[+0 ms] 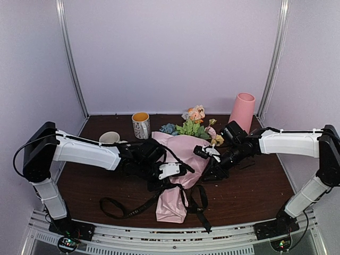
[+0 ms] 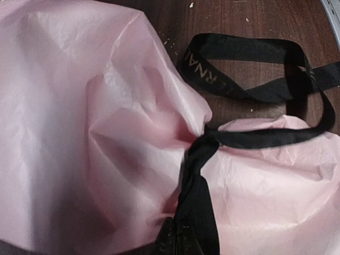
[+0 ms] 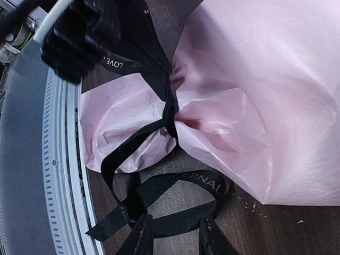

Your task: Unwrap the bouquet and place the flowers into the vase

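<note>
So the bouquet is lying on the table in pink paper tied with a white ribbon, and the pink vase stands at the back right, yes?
Not quite: the ribbon is black, not white. The left wrist view shows it cinched round the pink paper. The bouquet does lie on the table, and the vase stands back right.

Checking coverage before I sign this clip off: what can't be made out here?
Stems of the flowers: top view, wrapped inside the tissue paper.
Left gripper fingertips: left wrist view, dark, cut off at the bottom edge behind the black ribbon.
Its lettering: right wrist view, mostly folded under.
White mug: top view, partly behind the left arm.
</note>
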`<state>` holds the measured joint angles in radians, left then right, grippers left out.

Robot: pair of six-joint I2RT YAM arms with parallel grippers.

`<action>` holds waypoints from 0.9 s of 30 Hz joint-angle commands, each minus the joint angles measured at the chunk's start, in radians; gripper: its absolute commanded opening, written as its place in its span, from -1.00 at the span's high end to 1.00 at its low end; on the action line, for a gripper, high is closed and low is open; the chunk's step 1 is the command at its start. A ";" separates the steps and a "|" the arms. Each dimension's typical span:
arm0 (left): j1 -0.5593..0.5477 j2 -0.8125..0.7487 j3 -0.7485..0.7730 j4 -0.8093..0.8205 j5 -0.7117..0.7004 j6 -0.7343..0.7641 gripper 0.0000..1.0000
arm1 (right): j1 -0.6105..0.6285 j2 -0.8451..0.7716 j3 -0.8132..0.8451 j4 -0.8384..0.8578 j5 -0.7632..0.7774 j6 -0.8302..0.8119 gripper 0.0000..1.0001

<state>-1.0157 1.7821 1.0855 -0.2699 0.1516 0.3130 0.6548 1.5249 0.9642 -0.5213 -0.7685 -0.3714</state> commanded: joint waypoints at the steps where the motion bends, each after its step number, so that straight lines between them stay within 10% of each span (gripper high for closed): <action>1: -0.001 -0.176 -0.168 0.162 -0.114 -0.132 1.00 | 0.027 0.031 0.037 0.015 0.003 0.039 0.43; 27: 0.000 -0.453 -0.522 0.416 -0.286 -0.433 1.00 | 0.242 0.284 0.259 -0.017 0.100 0.098 0.29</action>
<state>-1.0164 1.3743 0.6003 0.0360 -0.1211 -0.0731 0.8852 1.7611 1.1675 -0.5423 -0.7021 -0.3218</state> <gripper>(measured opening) 0.002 0.331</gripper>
